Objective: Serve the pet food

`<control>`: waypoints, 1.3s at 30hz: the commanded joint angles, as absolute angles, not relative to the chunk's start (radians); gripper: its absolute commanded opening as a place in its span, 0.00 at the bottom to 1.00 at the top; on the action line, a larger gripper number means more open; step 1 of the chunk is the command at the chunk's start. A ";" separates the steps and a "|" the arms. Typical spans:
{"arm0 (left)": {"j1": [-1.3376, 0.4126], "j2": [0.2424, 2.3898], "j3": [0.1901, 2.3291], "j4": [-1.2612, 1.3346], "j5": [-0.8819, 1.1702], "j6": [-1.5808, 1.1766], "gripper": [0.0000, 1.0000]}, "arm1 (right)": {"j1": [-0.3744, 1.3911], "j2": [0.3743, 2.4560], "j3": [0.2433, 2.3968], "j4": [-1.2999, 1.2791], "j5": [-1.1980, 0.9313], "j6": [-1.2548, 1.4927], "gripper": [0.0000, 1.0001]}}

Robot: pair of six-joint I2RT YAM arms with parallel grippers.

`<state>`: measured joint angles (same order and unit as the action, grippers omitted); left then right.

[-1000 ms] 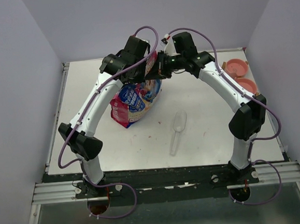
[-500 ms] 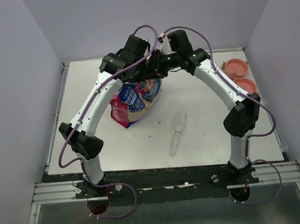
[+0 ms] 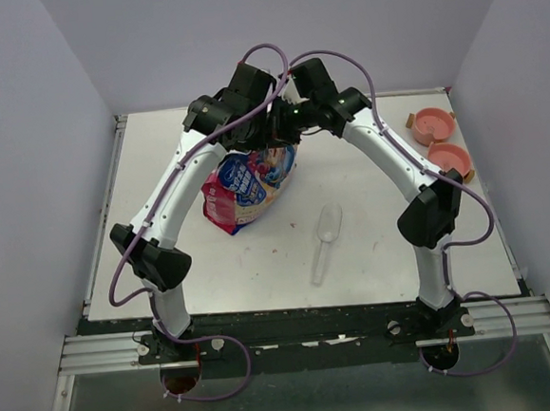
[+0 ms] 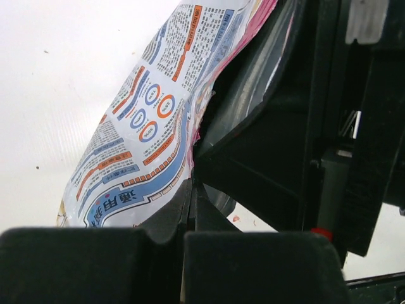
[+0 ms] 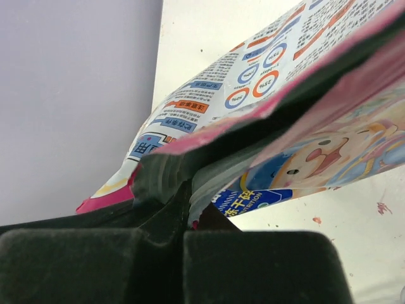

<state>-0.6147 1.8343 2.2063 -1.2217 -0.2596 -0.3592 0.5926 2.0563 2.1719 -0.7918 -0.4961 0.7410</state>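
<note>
The pink-and-blue cartoon-printed bag stands at the back middle of the table, its top held up. My left gripper is shut on one lip of the bag's top edge; in the left wrist view the printed bag runs into the closed jaws. My right gripper is shut on the other lip, and the right wrist view shows the bag pinched there, with the mouth slightly parted. The pet food is hidden inside the bag. The clear plastic scoop lies on the table right of the bag.
Two salmon-pink bowls sit at the table's right back edge. The two wrists are close together above the bag. Grey walls stand at the back and both sides. A few crumbs dot the white table.
My right arm has swung left, bringing its gripper closer to the left gripper at the bag's top. The bag, scoop and bowls have stayed in place.
</note>
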 commanded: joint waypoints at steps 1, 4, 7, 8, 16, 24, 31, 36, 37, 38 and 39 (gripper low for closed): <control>-0.623 1.864 2.273 -1.253 -0.293 -0.370 0.06 | 0.609 1.997 2.142 -0.806 -0.446 0.707 0.00; -0.624 1.884 2.281 -1.267 -0.281 -0.377 0.23 | 0.609 1.974 2.120 -0.770 -0.472 0.716 0.00; -0.623 1.897 2.279 -1.270 -0.281 -0.376 0.34 | 0.609 1.971 2.117 -0.756 -0.492 0.721 0.00; -0.623 1.901 2.279 -1.275 -0.285 -0.374 0.36 | 0.609 1.968 2.112 -0.750 -0.492 0.724 0.00; -0.617 1.945 2.307 -1.290 -0.359 -0.316 0.42 | 0.609 1.928 2.069 -0.741 -0.502 0.723 0.00; -0.566 1.921 2.359 -1.331 -0.472 -0.357 0.00 | 0.609 1.865 2.026 -0.834 -0.407 0.614 0.00; -0.479 1.823 2.431 -1.402 -0.621 -0.448 0.00 | 0.624 1.902 2.097 -0.951 -0.345 0.499 0.00; -0.394 1.724 2.379 -1.401 -0.621 -0.471 0.00 | 0.686 2.006 2.314 -1.040 -0.360 0.439 0.00; -0.384 1.706 2.369 -1.393 -0.618 -0.466 0.00 | 0.692 2.029 2.357 -1.057 -0.365 0.431 0.00; -0.377 1.691 2.362 -1.385 -0.612 -0.462 0.00 | 0.693 2.040 2.385 -1.066 -0.373 0.430 0.00; -0.371 1.681 2.361 -1.385 -0.609 -0.457 0.00 | 0.693 2.046 2.399 -1.072 -0.376 0.423 0.00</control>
<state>-0.4229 1.8599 2.3447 -1.3247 -0.4603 -0.4568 0.6743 2.0125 2.2753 -1.0027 -0.3679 0.4995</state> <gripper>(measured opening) 0.009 0.011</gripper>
